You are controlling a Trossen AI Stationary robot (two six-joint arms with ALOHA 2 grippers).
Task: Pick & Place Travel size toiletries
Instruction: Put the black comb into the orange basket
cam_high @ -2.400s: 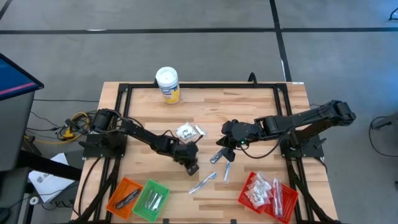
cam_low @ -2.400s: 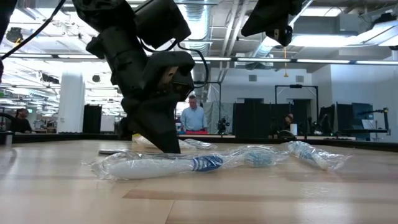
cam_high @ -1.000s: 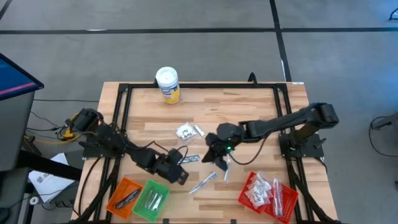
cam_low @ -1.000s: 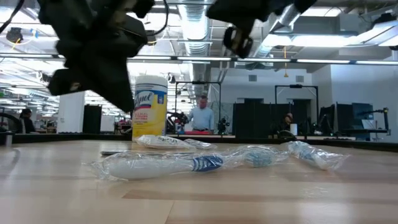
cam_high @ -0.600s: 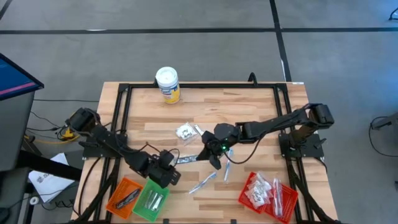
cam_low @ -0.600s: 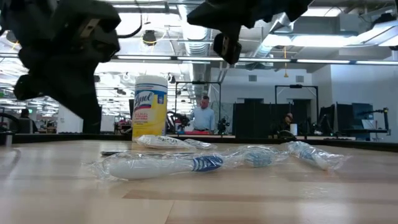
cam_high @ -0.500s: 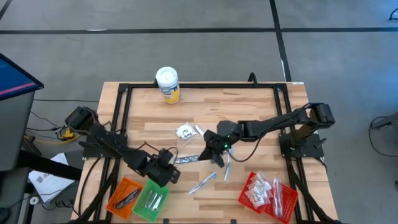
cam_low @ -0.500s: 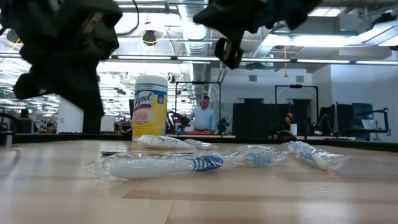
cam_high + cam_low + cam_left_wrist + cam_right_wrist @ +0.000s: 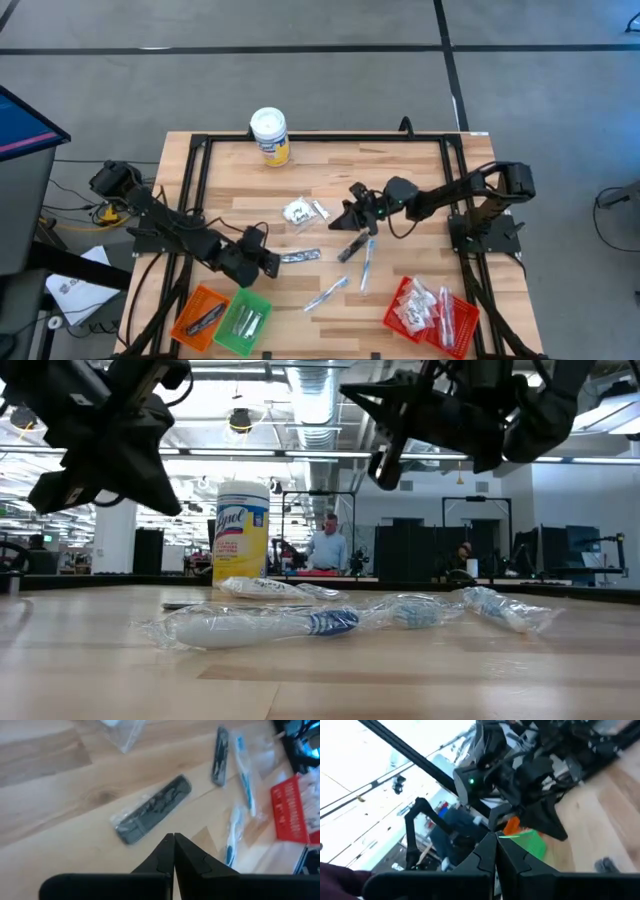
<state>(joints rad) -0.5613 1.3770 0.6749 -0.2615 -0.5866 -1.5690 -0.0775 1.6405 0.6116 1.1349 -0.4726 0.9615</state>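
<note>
High view: canister (image 9: 269, 134) far back, baskets (image 9: 224, 318) near; left gripper (image 9: 173, 838) and right gripper (image 9: 496, 837) clenched, empty.

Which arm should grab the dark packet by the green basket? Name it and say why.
Left. The left gripper, shut and empty, sits right beside the dark packet and faces it. The right gripper is farther off, near other items.

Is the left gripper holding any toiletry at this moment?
No, the left gripper is shut with nothing between its fingers, and the dark packet lies on the table ahead of it.
</note>
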